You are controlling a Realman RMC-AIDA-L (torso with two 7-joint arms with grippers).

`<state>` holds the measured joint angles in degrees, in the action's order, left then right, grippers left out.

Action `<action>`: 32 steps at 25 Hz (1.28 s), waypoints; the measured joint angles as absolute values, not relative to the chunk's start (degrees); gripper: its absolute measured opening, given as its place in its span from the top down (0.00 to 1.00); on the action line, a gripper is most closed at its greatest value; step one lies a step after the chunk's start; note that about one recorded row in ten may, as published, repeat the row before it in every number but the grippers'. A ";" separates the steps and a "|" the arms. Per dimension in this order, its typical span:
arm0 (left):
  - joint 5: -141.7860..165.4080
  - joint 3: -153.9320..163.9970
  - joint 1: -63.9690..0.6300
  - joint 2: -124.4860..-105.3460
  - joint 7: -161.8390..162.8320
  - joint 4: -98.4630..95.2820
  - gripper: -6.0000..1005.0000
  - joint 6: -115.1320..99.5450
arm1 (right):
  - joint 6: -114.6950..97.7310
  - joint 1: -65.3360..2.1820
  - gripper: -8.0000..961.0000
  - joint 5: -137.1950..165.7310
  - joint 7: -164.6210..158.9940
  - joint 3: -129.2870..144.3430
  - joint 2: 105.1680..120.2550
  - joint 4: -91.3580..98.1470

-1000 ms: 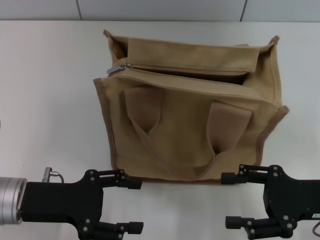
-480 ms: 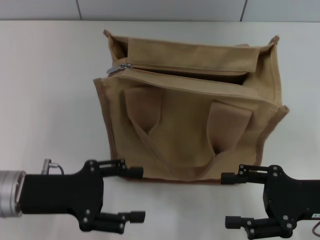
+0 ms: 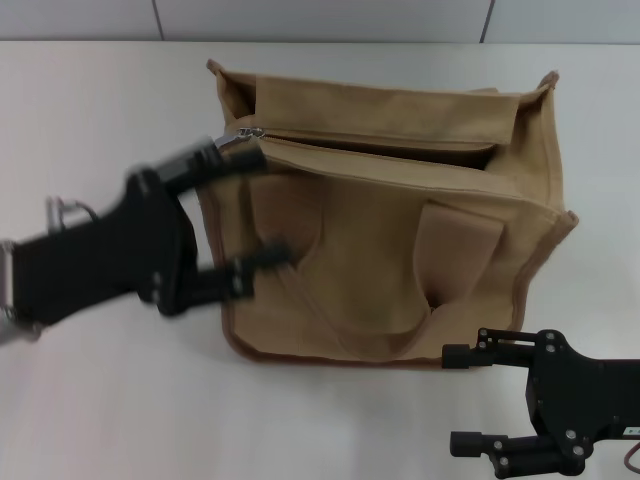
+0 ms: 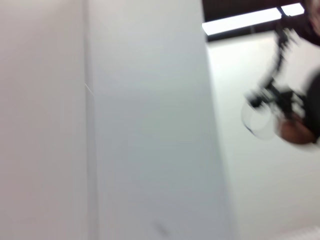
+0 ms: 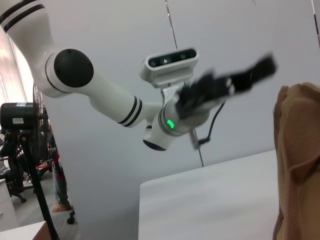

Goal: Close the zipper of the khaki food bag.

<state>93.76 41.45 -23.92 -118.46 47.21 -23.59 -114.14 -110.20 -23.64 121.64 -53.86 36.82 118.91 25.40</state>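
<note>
Hovering left gripper [image 3: 252, 207] at khaki food bag [image 3: 400, 230], fingers spread

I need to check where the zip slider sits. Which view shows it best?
The head view: the silver slider shows at the left end of the zipper on the bag, close by the open left gripper. The right wrist view shows only a bag edge, no slider. The left wrist view shows no bag.

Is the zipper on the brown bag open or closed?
Open. The zipper shows a dark gap along the khaki food bag's top, and its silver slider sits at the end near the left gripper.
</note>
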 joint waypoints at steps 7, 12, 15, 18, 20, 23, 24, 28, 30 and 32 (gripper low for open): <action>73.36 41.25 -23.92 -118.44 44.38 -20.20 0.23 -109.94 | -110.20 -23.47 0.20 121.63 -53.56 36.76 118.91 25.40; 71.62 41.08 -22.45 -117.66 41.80 -20.39 0.24 -103.47 | -110.42 -23.43 0.20 121.51 -53.38 36.66 118.91 25.46; 76.19 41.22 -20.26 -115.09 40.66 -20.71 0.24 -98.17 | -110.43 -23.47 0.20 121.49 -53.37 36.65 118.91 25.50; 79.55 41.13 -18.47 -114.00 40.11 -20.78 0.24 -96.19 | -110.31 -23.47 0.20 121.46 -53.35 36.51 118.84 25.51; 80.61 41.14 -18.12 -113.86 39.81 -20.79 0.24 -95.90 | -110.21 -23.47 0.20 121.46 -53.35 36.44 118.79 25.49; 85.99 41.08 -17.59 -113.51 39.49 -20.89 0.25 -94.71 | -110.18 -23.47 0.20 121.46 -53.34 36.37 118.70 25.53; 85.99 41.08 -17.59 -113.51 39.49 -20.89 0.25 -94.71 | -110.18 -23.47 0.20 121.46 -53.34 36.37 118.70 25.53; 87.54 41.10 -18.03 -113.73 39.48 -20.95 0.25 -94.23 | -110.14 -23.64 0.20 121.45 -53.37 36.36 118.62 25.58; 88.03 42.25 -19.21 -114.60 39.31 -21.46 0.25 -92.37 | -110.14 -23.65 0.20 121.46 -53.39 36.37 118.60 25.58; 88.56 42.68 -20.04 -114.99 39.30 -21.56 0.26 -91.27 | -110.13 -23.64 0.20 121.46 -53.42 36.37 118.59 25.58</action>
<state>88.56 42.68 -20.04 -114.99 39.30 -21.56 -91.27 -110.13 -23.64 121.46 -53.42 36.37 118.59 25.58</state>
